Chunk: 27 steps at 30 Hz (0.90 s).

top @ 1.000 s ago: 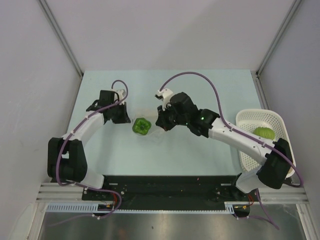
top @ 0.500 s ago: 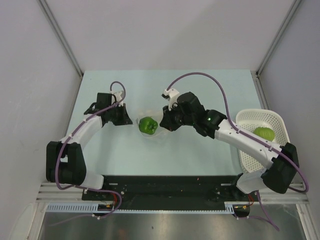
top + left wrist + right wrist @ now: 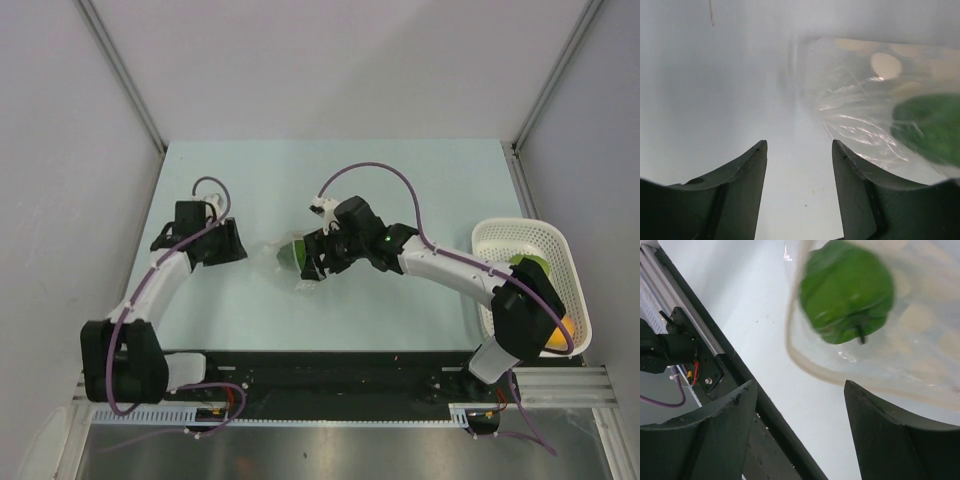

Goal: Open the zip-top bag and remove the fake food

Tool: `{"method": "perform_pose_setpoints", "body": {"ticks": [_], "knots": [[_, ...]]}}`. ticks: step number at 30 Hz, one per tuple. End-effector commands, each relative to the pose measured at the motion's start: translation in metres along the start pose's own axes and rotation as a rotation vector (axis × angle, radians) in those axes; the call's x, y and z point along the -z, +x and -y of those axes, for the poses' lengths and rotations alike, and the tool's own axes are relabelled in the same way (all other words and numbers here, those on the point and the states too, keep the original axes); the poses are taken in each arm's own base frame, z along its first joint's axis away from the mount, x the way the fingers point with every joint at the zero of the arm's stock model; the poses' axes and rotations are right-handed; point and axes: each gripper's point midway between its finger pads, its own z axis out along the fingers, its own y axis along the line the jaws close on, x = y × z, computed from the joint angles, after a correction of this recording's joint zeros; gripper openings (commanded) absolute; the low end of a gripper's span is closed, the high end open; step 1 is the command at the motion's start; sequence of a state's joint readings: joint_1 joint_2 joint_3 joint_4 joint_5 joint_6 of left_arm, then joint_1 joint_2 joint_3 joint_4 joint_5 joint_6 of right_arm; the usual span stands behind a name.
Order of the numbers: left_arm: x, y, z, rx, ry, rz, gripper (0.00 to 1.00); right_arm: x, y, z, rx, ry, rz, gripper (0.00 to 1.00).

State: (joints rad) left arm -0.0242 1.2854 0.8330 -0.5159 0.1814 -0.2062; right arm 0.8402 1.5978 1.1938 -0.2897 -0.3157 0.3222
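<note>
Table: pale blue-green flat table surface [image 3: 400,190], with both arms reaching over its middle.

Zip-top bag: small clear crinkly plastic zip-top bag [image 3: 912,357] with faint pale specks. It lies on the table near the centre, between the two grippers. In the right wrist view its thick rim curves in a loop around the fruit.

Fruit in bag: one dark green round plastic fruit with a short stem [image 3: 847,290], seen through the film and within the bag's outline. From overhead the right gripper partly hides it.

Left gripper: left gripper [image 3: 799,145], dark curved fingers [image 3: 747,187] standing apart, only bare table between them. The bag lies ahead and to the right of the tips — not between them. From overhead this gripper sits to the left of the bag, clear of it.

Right gripper: right gripper [image 3: 800,385], fingers [image 3: 890,440] spread wide with nothing clamped. The bag's rim and the fruit lie just beyond the tips. Whether the tips touch the film cannot be told.

Basket: white mesh plastic basket [image 3: 500,235] at the table's right edge, well apart from the bag.

Basket contents: one light green round plastic fruit [image 3: 530,264] at the far end, and one orange round plastic fruit [image 3: 560,335] at the near end — partly hidden by the right arm's joint.
</note>
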Motion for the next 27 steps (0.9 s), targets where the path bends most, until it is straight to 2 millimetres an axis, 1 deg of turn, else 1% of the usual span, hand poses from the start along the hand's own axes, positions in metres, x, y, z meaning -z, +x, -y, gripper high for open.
{"method": "perform_pose_setpoints", "body": {"ticks": [1, 3, 4, 5, 6, 7, 8, 9, 10, 11, 12, 13, 14, 15, 16, 17, 18, 19, 20, 21, 22, 23, 24, 25, 26, 27], "knots": [[0.041, -0.029, 0.05, -0.003, 0.222, 0.144, 0.59, 0.012, -0.013, -0.016, 0.01, -0.045, 0.044, 0.79], [0.053, -0.022, 0.08, -0.011, 0.347, 0.132, 0.59, 0.01, -0.015, -0.012, 0.008, -0.038, 0.05, 0.81], [0.055, -0.02, 0.089, -0.023, 0.38, 0.128, 0.58, 0.009, -0.018, -0.009, 0.003, -0.023, 0.064, 0.81], [0.058, -0.012, 0.104, -0.027, 0.423, 0.116, 0.58, 0.009, -0.02, -0.006, -0.002, -0.011, 0.073, 0.81], [0.06, -0.015, 0.114, -0.037, 0.455, 0.142, 0.58, 0.008, -0.025, 0.004, -0.015, 0.03, 0.093, 0.8], [0.061, -0.009, 0.126, -0.055, 0.484, 0.138, 0.57, 0.009, -0.03, 0.009, -0.026, 0.045, 0.112, 0.8], [0.064, -0.014, 0.135, -0.056, 0.509, 0.162, 0.57, 0.01, -0.033, 0.014, -0.04, 0.056, 0.123, 0.8], [0.064, -0.016, 0.139, -0.059, 0.507, 0.171, 0.57, 0.014, -0.043, 0.02, -0.056, 0.056, 0.153, 0.79], [0.071, -0.021, 0.151, -0.077, 0.529, 0.183, 0.57, 0.018, -0.049, 0.023, -0.063, 0.058, 0.173, 0.78], [0.066, -0.022, 0.155, -0.081, 0.524, 0.164, 0.57, 0.022, -0.055, 0.029, -0.075, 0.074, 0.194, 0.78], [0.065, -0.025, 0.158, -0.083, 0.514, 0.159, 0.57, 0.034, -0.064, 0.045, -0.106, 0.104, 0.225, 0.78], [0.071, -0.033, 0.169, -0.089, 0.529, 0.163, 0.57, 0.041, -0.069, 0.052, -0.143, 0.117, 0.242, 0.78], [0.07, -0.034, 0.172, -0.082, 0.533, 0.149, 0.57, 0.047, -0.074, 0.061, -0.169, 0.133, 0.259, 0.79], [0.063, -0.035, 0.175, -0.068, 0.531, 0.121, 0.57, 0.055, -0.077, 0.072, -0.2, 0.154, 0.273, 0.79], [0.066, -0.041, 0.182, -0.054, 0.544, 0.124, 0.57, 0.064, -0.082, 0.091, -0.218, 0.19, 0.296, 0.79], [0.066, -0.045, 0.186, -0.049, 0.553, 0.128, 0.57, 0.069, -0.086, 0.101, -0.224, 0.206, 0.309, 0.79], [0.061, -0.045, 0.19, -0.044, 0.555, 0.116, 0.57, 0.071, -0.089, 0.108, -0.234, 0.212, 0.322, 0.79], [0.064, -0.05, 0.198, -0.043, 0.57, 0.124, 0.57, 0.074, -0.091, 0.126, -0.261, 0.233, 0.332, 0.78], [0.062, -0.052, 0.201, -0.041, 0.569, 0.125, 0.57, 0.073, -0.092, 0.131, -0.254, 0.235, 0.335, 0.77], [0.055, -0.051, 0.205, -0.037, 0.56, 0.108, 0.58, 0.07, -0.095, 0.137, -0.241, 0.234, 0.343, 0.74], [0.057, -0.053, 0.217, -0.057, 0.572, 0.105, 0.58, 0.063, -0.092, 0.15, -0.249, 0.245, 0.329, 0.71], [0.052, -0.054, 0.218, -0.053, 0.532, 0.101, 0.59, 0.058, -0.09, 0.154, -0.248, 0.235, 0.32, 0.66], [0.049, -0.054, 0.222, -0.057, 0.515, 0.095, 0.62, 0.054, -0.091, 0.158, -0.245, 0.228, 0.323, 0.46], [0.043, -0.054, 0.235, -0.075, 0.511, 0.079, 0.62, 0.049, -0.089, 0.161, -0.246, 0.219, 0.313, 0.41], [0.037, -0.058, 0.234, -0.073, 0.456, 0.097, 0.63, 0.038, -0.083, 0.165, -0.256, 0.192, 0.286, 0.37], [0.032, -0.059, 0.237, -0.072, 0.439, 0.093, 0.64, 0.033, -0.083, 0.167, -0.247, 0.181, 0.284, 0.31]]}}
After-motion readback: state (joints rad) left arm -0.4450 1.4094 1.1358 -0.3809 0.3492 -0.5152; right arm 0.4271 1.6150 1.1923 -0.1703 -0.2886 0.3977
